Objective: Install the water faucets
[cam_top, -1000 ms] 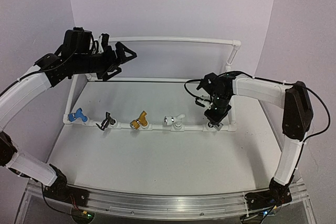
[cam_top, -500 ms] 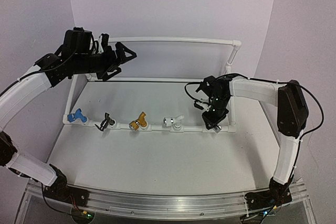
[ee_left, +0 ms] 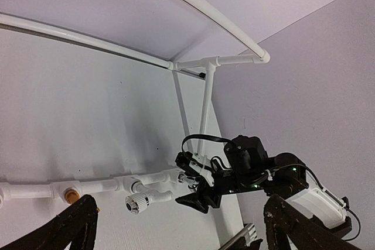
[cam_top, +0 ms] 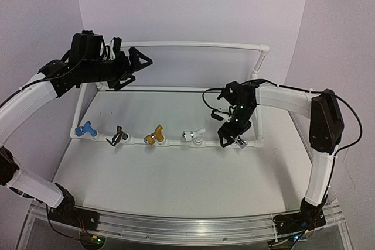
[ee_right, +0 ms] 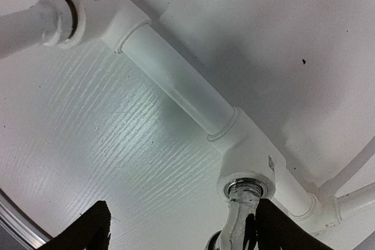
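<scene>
Since a second ago the right gripper (cam_top: 229, 135) is opening over the front rail of the pipe frame (cam_top: 193, 44), letting go of the silver-grey faucet (cam_top: 241, 140) it was holding. Its fingers (ee_right: 88, 229) are standing wide apart and gripping nothing. In the wrist view the faucet's shiny stem is sitting in the tee socket (ee_right: 249, 162), just beside the picture's right-hand finger, with a bare gap reaching to the other finger. Beyond that other finger, the white faucet (cam_top: 195, 136), gold faucet (cam_top: 156, 136), black faucet (cam_top: 120, 135) and blue faucet (cam_top: 86, 128) are sitting along the same rail. The left gripper (cam_top: 136, 62) is hanging high and well apart, spread open and empty.

Whether the stem is fully home, I cannot tell. Finishing well likely means centring both fingers around the faucet body, closing squarely, then pressing straight along the socket without levering the rail.
</scene>
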Robot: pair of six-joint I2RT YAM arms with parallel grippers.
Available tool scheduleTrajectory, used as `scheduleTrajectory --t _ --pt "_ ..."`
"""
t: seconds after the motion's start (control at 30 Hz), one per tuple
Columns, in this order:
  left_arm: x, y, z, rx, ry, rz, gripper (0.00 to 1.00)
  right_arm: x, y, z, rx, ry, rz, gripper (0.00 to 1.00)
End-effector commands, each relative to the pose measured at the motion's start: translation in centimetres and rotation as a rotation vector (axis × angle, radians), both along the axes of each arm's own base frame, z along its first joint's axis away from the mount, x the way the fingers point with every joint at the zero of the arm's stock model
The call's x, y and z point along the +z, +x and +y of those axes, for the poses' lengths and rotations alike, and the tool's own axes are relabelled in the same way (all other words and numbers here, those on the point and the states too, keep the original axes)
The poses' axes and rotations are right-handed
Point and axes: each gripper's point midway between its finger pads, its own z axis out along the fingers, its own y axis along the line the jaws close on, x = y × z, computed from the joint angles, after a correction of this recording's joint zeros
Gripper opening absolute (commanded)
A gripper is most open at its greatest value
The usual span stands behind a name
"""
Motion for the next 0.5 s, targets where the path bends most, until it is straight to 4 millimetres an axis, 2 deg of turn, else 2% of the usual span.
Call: scheduleTrajectory --t 0.0,0.23,0.33,0.47 --pt "2.1 -0.1 0.4 0.005 -0.022 -0.052 0.98 3.5 0.1 0.9 0.031 0.061 -0.051 0.91" --pt "1.6 -0.3 0.4 -0.002 -0.006 -0.043 0.99 6.7 1.7 -0.3 0.063 0.088 -0.128 0.93" --pt "1.5 -0.4 0.3 -0.010 -0.001 -0.038 0.99 9.2 1.8 -0.4 0.229 0.082 -0.202 0.93" --pt "1.4 -0.4 0.2 -0.020 0.003 -0.034 0.99 13.6 0.9 -0.5 0.557 0.062 -0.349 0.96"
